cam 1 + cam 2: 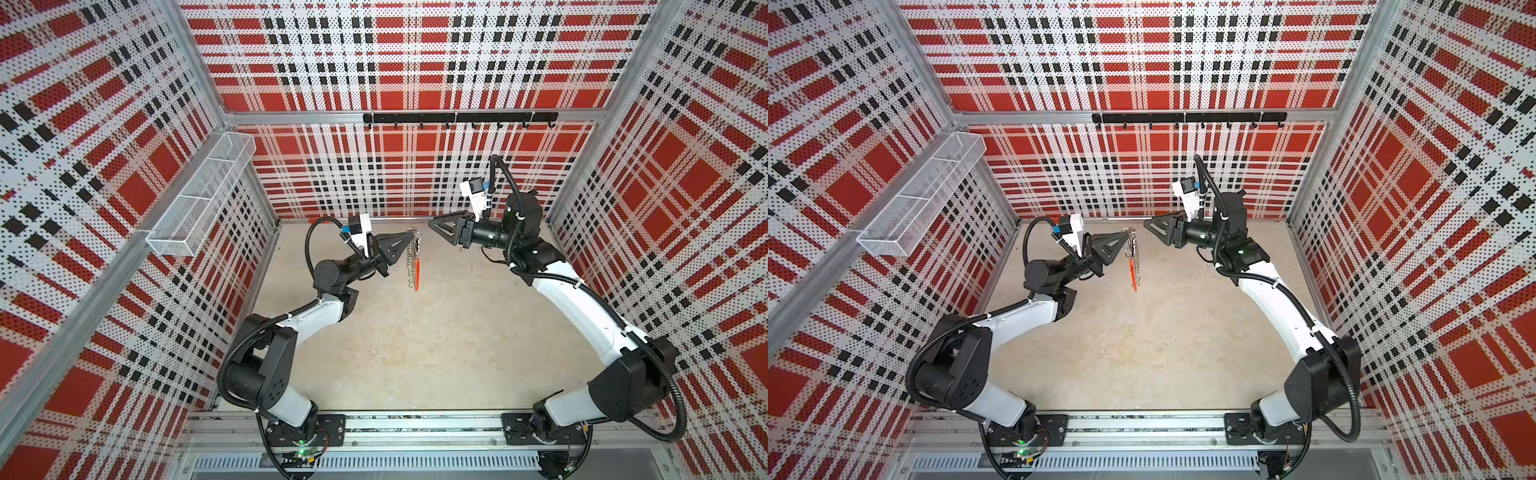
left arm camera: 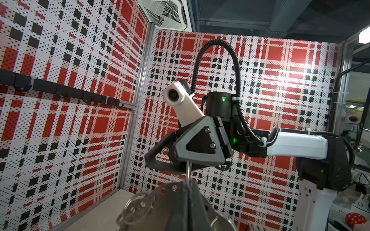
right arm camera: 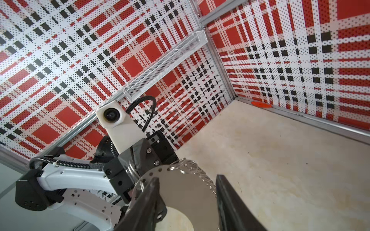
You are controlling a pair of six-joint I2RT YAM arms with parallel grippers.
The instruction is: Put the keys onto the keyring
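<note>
In both top views the keyring (image 1: 417, 270) (image 1: 1133, 270) hangs above the floor, edge-on, showing its red-orange segment and a row of small silver split rings. My left gripper (image 1: 410, 238) (image 1: 1126, 238) is shut on its top edge. The left wrist view shows the fingertips (image 2: 181, 197) pressed together on the metal hoop (image 2: 160, 202). My right gripper (image 1: 430, 224) (image 1: 1145, 224) is open, a short way to the right of the keyring and apart from it. In the right wrist view, the hoop (image 3: 186, 198) lies just beyond its spread fingers (image 3: 226, 192). I cannot make out the keys among the split rings.
A lone small red-orange strip (image 3: 260, 104) (image 1: 318, 217) lies at the foot of the back wall. A wire mesh basket (image 1: 199, 195) hangs on the left wall. A black hook rail (image 1: 457, 117) runs along the back wall. The beige floor (image 1: 415, 353) lies below both arms.
</note>
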